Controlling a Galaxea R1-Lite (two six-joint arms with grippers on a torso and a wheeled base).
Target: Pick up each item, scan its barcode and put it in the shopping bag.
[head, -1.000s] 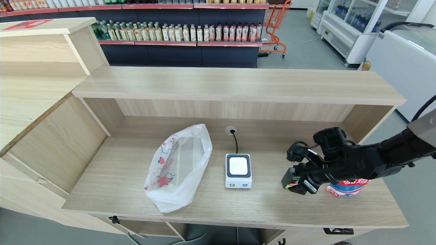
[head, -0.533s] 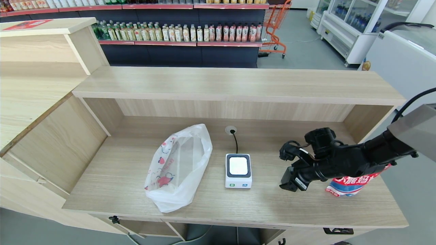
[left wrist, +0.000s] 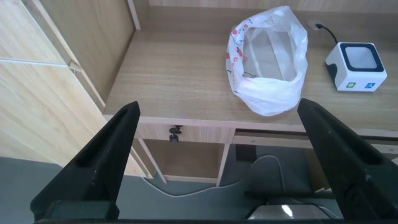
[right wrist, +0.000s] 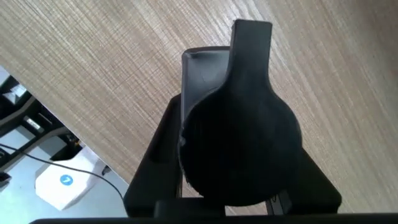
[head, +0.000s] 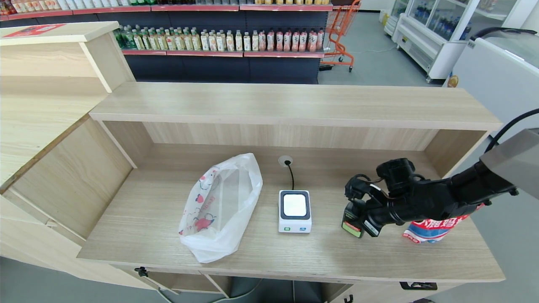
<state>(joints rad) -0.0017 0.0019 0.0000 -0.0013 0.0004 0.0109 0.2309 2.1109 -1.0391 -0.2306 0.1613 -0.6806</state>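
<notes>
Nearest, the left gripper (left wrist: 217, 106) hangs in front of the counter (head: 294, 252), its fingers wide apart with nothing between them. On the counter, the shopping bag (head: 219, 210) lies on the left and is open, with nothing inside that I can see. The scanner (head: 294, 210) sits in the middle. Just right of it, the right gripper (head: 363, 222) is squeezed on a small dark box (head: 348, 222), not yet over the scanner. A red and blue packet (head: 429, 229) waits behind the arm. So I think the job has only just begun.
</notes>
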